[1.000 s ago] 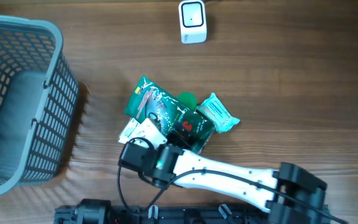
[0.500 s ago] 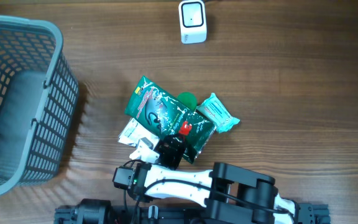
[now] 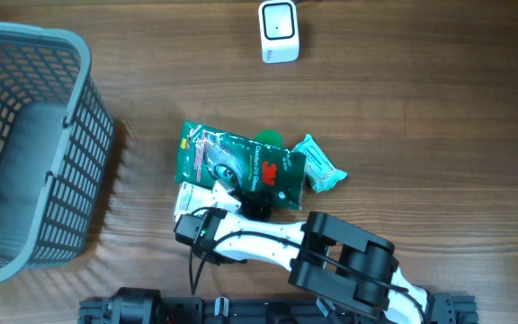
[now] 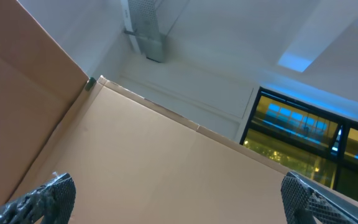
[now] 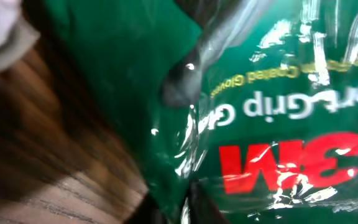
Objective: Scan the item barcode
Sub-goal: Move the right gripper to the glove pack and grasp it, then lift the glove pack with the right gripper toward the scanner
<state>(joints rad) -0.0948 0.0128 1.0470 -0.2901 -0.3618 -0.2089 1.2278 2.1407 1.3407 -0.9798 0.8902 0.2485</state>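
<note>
Grey mesh plastic basket (image 3: 70, 153) far left, white box scanner (image 3: 279, 31) at the back. Green plastic packet (image 3: 232, 162) centre, teal wrapped pack (image 3: 322, 168) just right.

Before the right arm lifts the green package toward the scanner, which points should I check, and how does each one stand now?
1. Right gripper shut on the green 3M package: ok, it pinches the lower edge.
2. Only that package is pinched, not the white packet beside it: cannot tell.
3. Barcode in sight on the package: not ok, only the printed front shows.
4. Way to the scanner free of other things: ok.
5. Left gripper open and away from the pile: ok.
6. Teal packet apart from the package: not ok, it lies against the right end and may be dragged.
</note>
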